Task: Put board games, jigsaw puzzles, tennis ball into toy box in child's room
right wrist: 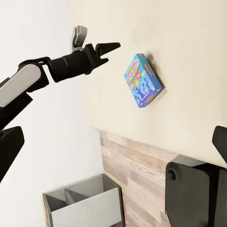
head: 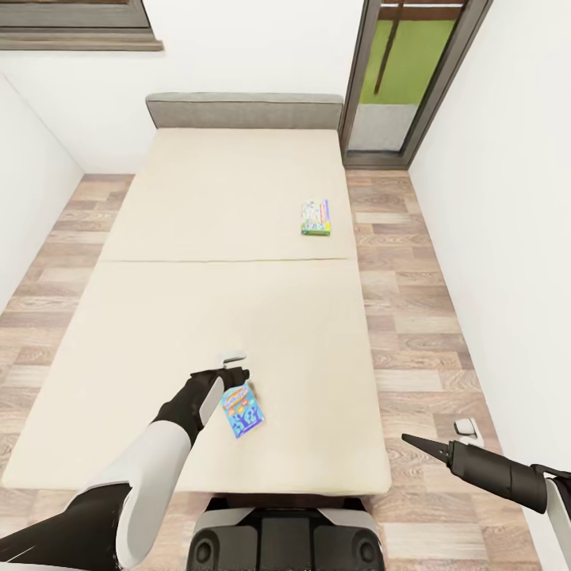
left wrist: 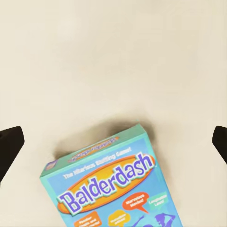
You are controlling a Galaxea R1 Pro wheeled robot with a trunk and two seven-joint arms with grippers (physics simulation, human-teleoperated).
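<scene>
Left arm [head: 151, 468]: glossy white shell on the segment behind the claw, with a black matte elbow joint further back and a black wrist sleeve just before the claw.
Left claw [head: 235, 371]: black pointed fingers; a small light grey block-shaped camera mount [head: 233, 360] sits on the wrist just behind them.
Right arm [head: 507, 476]: black tapered cylindrical forearm; white shell starts behind it at the frame edge.
Right claw [head: 416, 440]: black, narrowing to a sharp point; a small white and grey block [head: 469, 431] sits just behind it.
Base [head: 285, 539]: dark grey and black moulded body with white side panels and two round black recesses.
</scene>
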